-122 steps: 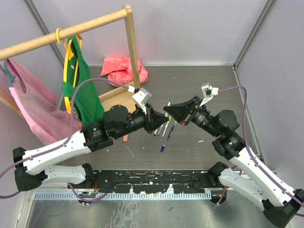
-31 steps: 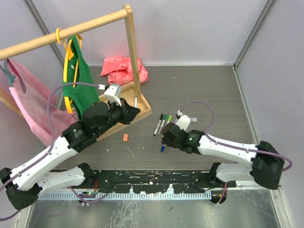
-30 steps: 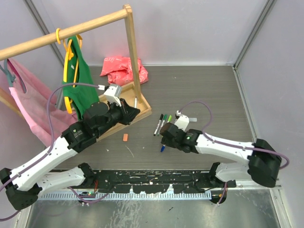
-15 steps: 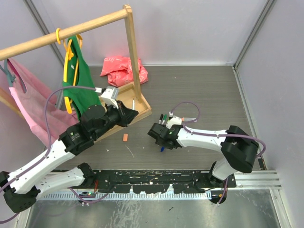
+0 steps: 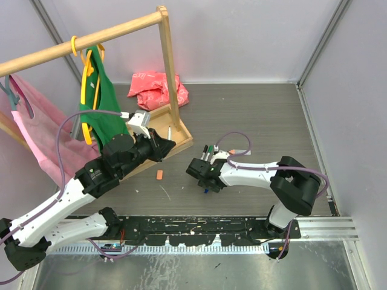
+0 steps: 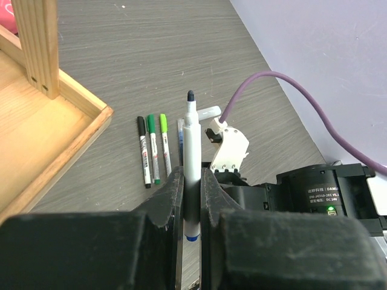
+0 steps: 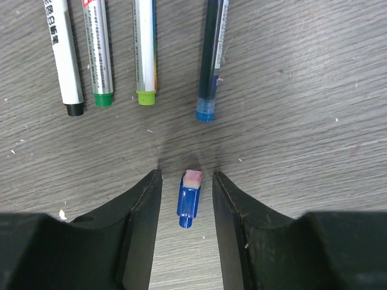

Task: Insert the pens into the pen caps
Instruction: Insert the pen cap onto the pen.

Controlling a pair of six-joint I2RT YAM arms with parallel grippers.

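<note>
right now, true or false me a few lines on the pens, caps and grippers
1. The left gripper is shut on a pen. True.
2. The right gripper holds the blue cap up off the table. False: the cap lies on the table between its open jaws, untouched.
3. Four pens lie side by side just beyond the blue cap. True.
4. The orange cap sits inside the wooden tray. False: it lies on the table, outside the tray.
</note>
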